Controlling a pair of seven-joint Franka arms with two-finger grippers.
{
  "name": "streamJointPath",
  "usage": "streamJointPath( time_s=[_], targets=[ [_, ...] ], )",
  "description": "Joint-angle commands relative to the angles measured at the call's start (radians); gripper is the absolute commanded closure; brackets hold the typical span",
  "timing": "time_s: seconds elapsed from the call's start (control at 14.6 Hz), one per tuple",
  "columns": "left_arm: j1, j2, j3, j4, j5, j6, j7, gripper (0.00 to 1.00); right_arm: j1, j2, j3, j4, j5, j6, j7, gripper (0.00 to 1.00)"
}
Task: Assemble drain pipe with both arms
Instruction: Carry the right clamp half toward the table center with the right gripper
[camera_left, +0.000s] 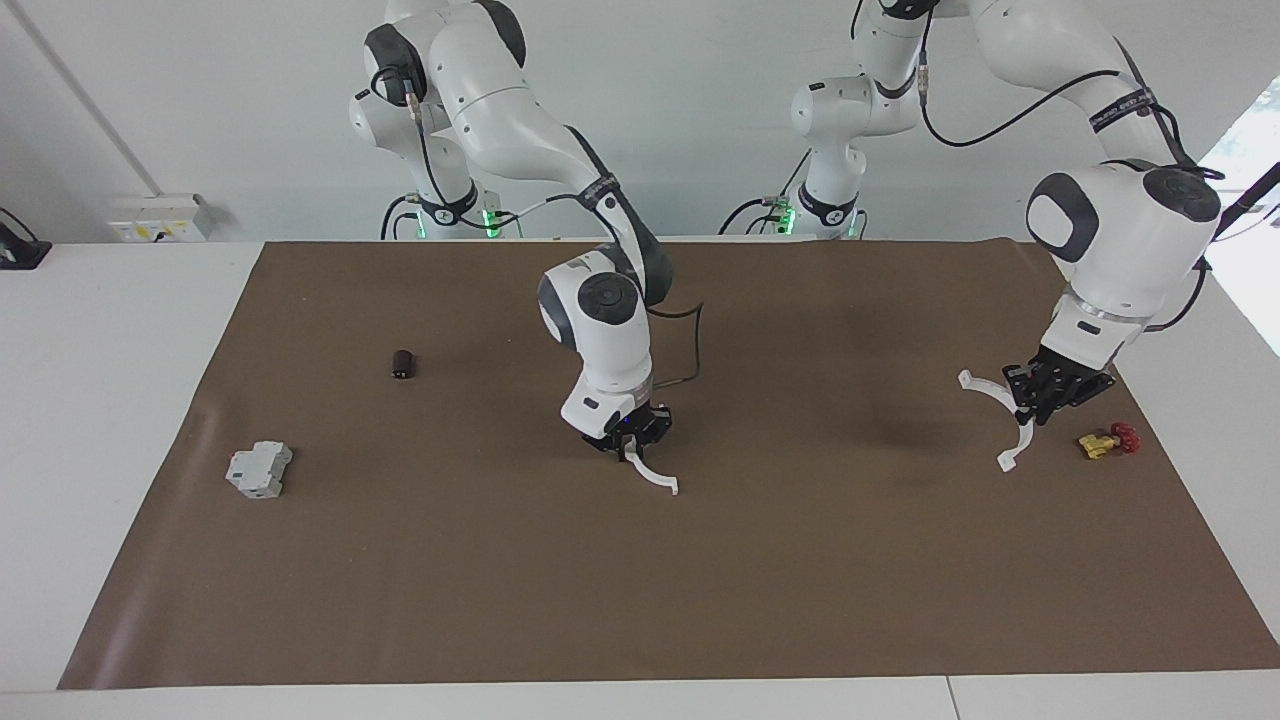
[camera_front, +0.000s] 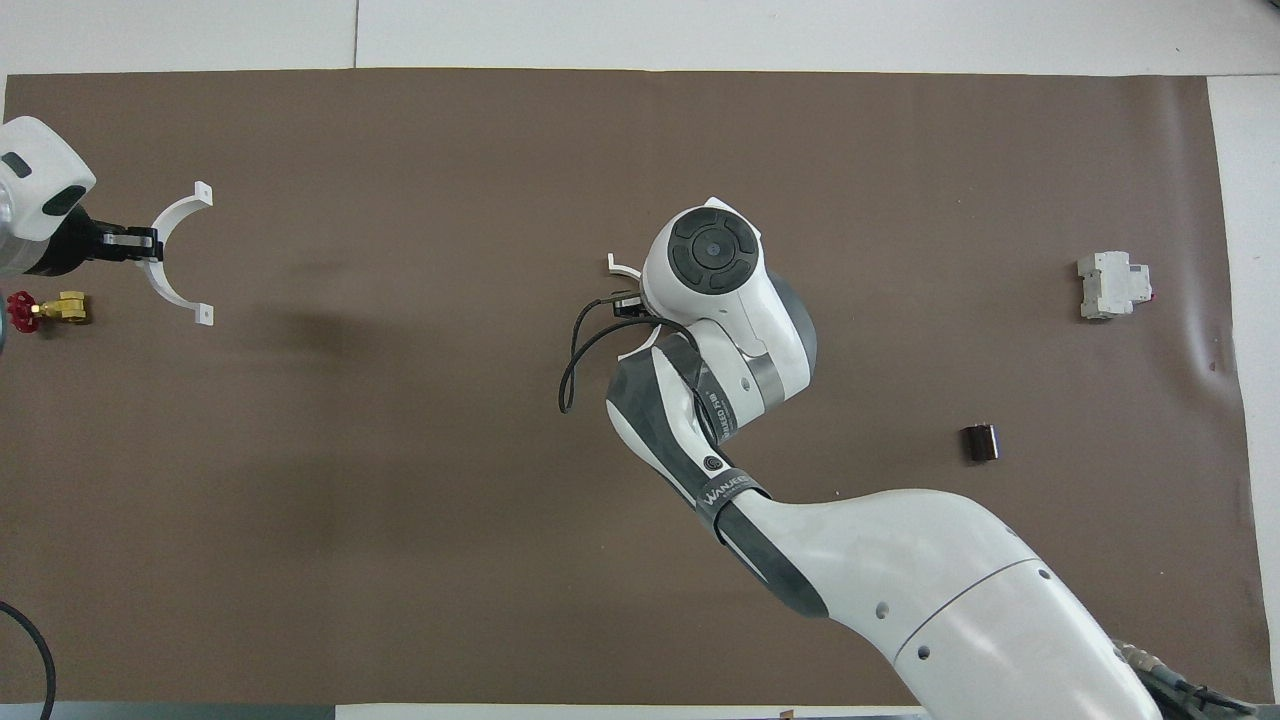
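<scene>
Your left end effector (camera_left: 1050, 398) grips one half-ring (camera_left: 1005, 420) at its mid-arc, near the yellow-and-red valve (camera_left: 1108, 440). Your right end effector (camera_left: 630, 440) is releasing the other half-ring (camera_left: 655, 477) at mid-surface (camera_left: 800, 580). The thin arcs could rotate in a grip, so you risk misaligned tabs when joining.

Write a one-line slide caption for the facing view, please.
The left gripper holds one white half-ring; the right one releases another.

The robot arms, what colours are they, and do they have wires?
Both arms are chunky, rounded and white, with dark grey joint caps and black bands bearing white lettering. Black cables loop along them. The left gripper and right gripper are small and black. Green lights glow at the bases.
</scene>
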Motion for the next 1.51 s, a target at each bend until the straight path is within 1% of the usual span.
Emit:
streamJointPath(
  time_s=[0.0, 0.07, 0.14, 0.21, 0.34, 0.55, 0.69, 0.82, 0.89, 0.96, 1.03, 1.1, 1.17, 1.3, 1.44],
  targets=[
    [-0.047, -0.014, 0.006, -0.007, 0.056, -0.014, -0.087, 1.0, -0.015, -0.022, -0.004, 0.013, -0.014, -0.012, 0.003, 0.0],
    [-0.064, -0.014, 0.006, -0.007, 0.07, -0.013, -0.125, 1.0, -0.035, -0.028, -0.005, 0.039, -0.015, -0.05, -0.002, 0.0],
    [-0.084, -0.014, 0.006, -0.007, 0.083, -0.014, -0.162, 1.0, -0.058, -0.043, -0.008, 0.073, -0.017, -0.118, -0.005, 0.0],
    [-0.113, -0.009, 0.006, -0.007, 0.105, -0.014, -0.211, 1.0, -0.09, -0.078, -0.011, 0.096, -0.017, -0.194, -0.006, 0.0],
    [-0.176, 0.0, 0.006, -0.007, 0.163, -0.017, -0.334, 1.0, -0.162, -0.176, -0.011, 0.086, -0.017, -0.298, -0.008, 0.0],
    [-0.289, 0.012, 0.006, -0.004, 0.173, -0.039, -0.47, 1.0, -0.271, -0.314, -0.013, 0.082, -0.015, -0.481, -0.012, 0.0],
    [-0.366, 0.037, 0.006, 0.003, 0.173, -0.048, -0.553, 1.0, -0.359, -0.391, -0.011, 0.081, -0.014, -0.608, -0.102, 0.0],
    [-0.437, 0.098, 0.006, 0.06, 0.171, -0.071, -0.633, 1.0, -0.417, -0.475, -0.013, 0.081, -0.009, -0.686, -0.192, 0.0],
    [-0.475, 0.153, 0.006, 0.11, 0.171, -0.074, -0.683, 1.0, -0.451, -0.512, -0.011, 0.081, -0.011, -0.734, -0.204, 0.0],
    [-0.513, 0.202, 0.006, 0.146, 0.168, -0.074, -0.716, 1.0, -0.454, -0.523, -0.013, 0.073, -0.012, -0.756, -0.204, 0.0],
    [-0.542, 0.262, 0.006, 0.187, 0.168, -0.065, -0.76, 1.0, -0.454, -0.542, -0.014, 0.035, -0.015, -0.763, -0.203, 0.0],
    [-0.559, 0.288, 0.006, 0.203, 0.169, -0.059, -0.785, 1.0, -0.46, -0.574, -0.013, -0.012, -0.015, -0.763, -0.206, 0.0],
    [-0.581, 0.301, 0.006, 0.204, 0.169, -0.053, -0.787, 1.0, -0.466, -0.598, -0.013, -0.067, -0.015, -0.744, -0.213, 0.0],
    [-0.592, 0.319, 0.003, 0.206, 0.168, 0.001, -0.787, 1.0, -0.462, -0.635, -0.014, -0.146, -0.015, -0.652, -0.275, 0.0],
    [-0.604, 0.319, 0.0, 0.195, 0.165, 0.041, -0.785, 1.0, -0.451, -0.654, -0.034, -0.18, -0.017, -0.635, -0.289, 0.0]
  ],
)
